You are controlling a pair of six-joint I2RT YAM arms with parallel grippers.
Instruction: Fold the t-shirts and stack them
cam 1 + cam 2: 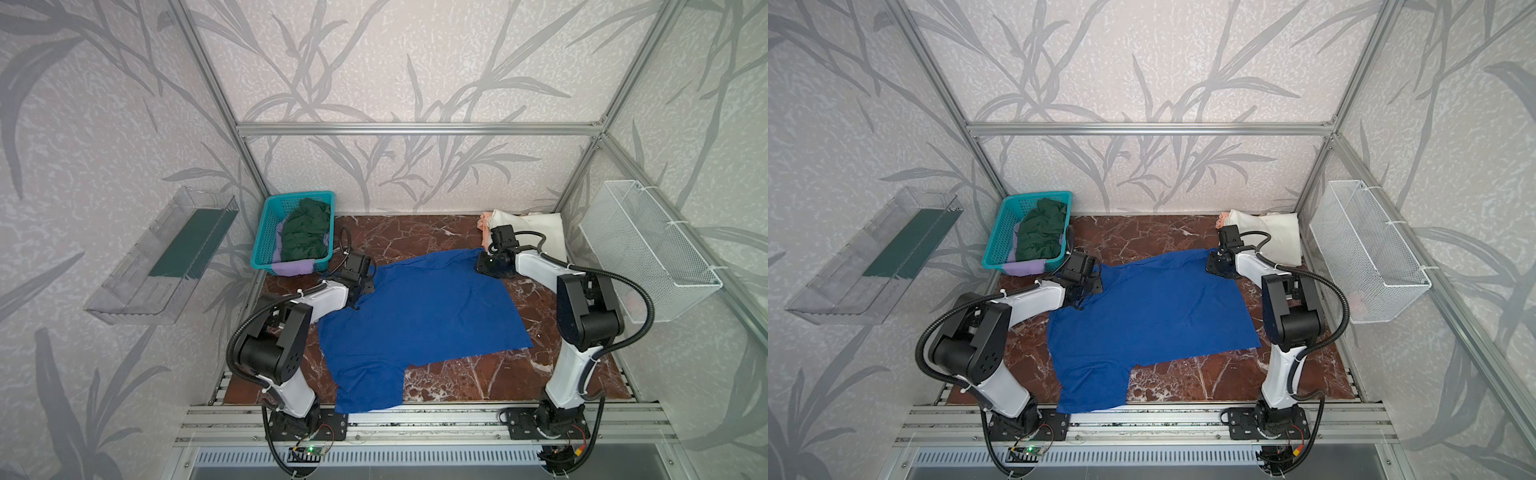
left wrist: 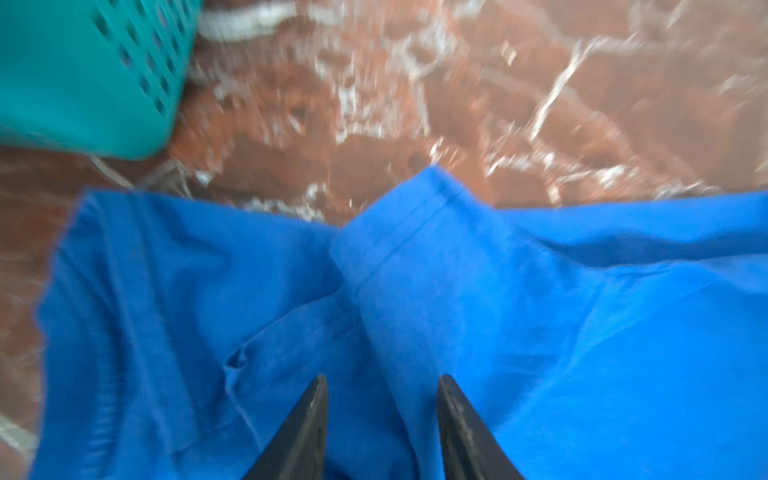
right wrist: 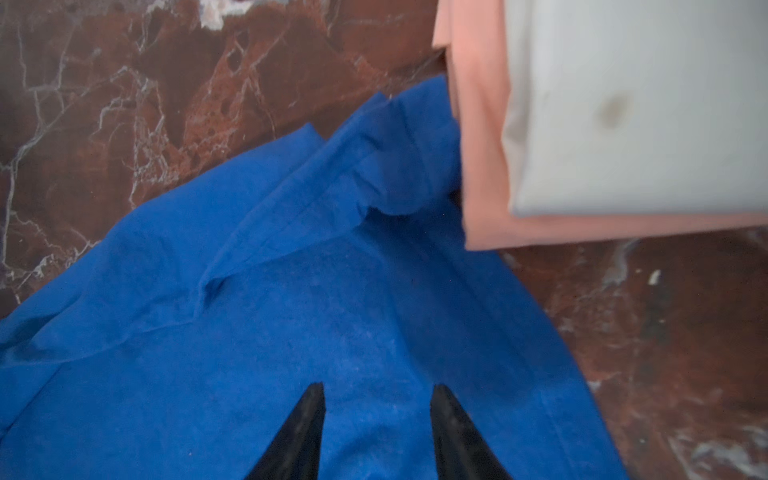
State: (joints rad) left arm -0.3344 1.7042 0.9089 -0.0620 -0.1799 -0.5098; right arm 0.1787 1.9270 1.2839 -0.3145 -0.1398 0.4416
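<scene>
We see the blue t-shirt (image 1: pixel 419 316) spread flat mid-frame for folding — our left gripper (image 2: pixel 382 380) and right gripper (image 3: pixel 377 386) hang over its upper corners, both released, grasping nothing.

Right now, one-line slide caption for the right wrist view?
Right hand open over blue t-shirt, beside cream t-shirt stacked on peach t-shirt.

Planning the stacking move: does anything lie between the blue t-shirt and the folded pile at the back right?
Nothing visible does. The far corner of the blue t-shirt reaches the edge of the peach t-shirt, which lies under the cream t-shirt; only bare marble table lies alongside.
</scene>
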